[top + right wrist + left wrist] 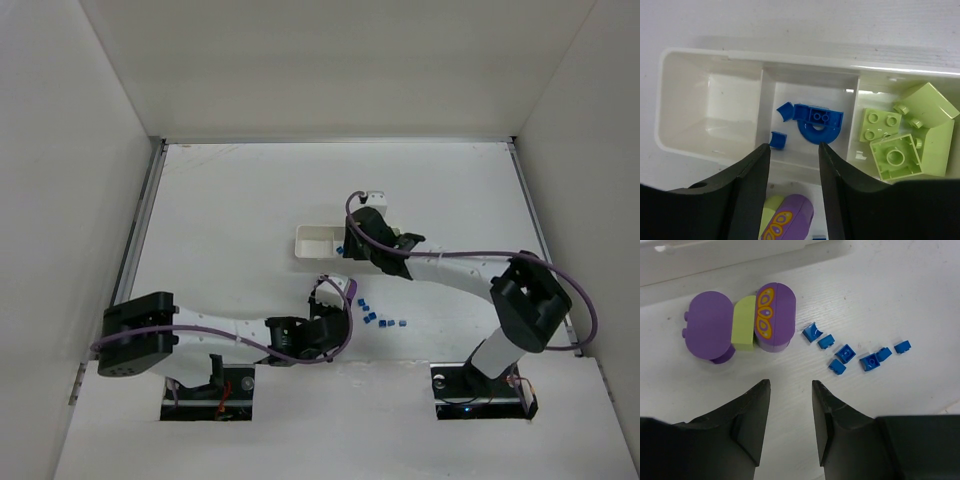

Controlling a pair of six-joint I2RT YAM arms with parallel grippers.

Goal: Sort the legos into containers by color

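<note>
In the left wrist view, two rounded purple legos, one with a yellow pattern, lie on the table with a yellow-green block between them. Several tiny blue bricks are scattered to their right. My left gripper is open and empty, a little short of them. My right gripper hangs open and empty over the white tray. The tray's middle compartment holds blue pieces, the right one yellow-green blocks, and the left one holds nothing.
From above, the tray sits mid-table with the right gripper over it, and the left gripper just in front of it. Loose blue bricks lie between the arms. White walls enclose the table.
</note>
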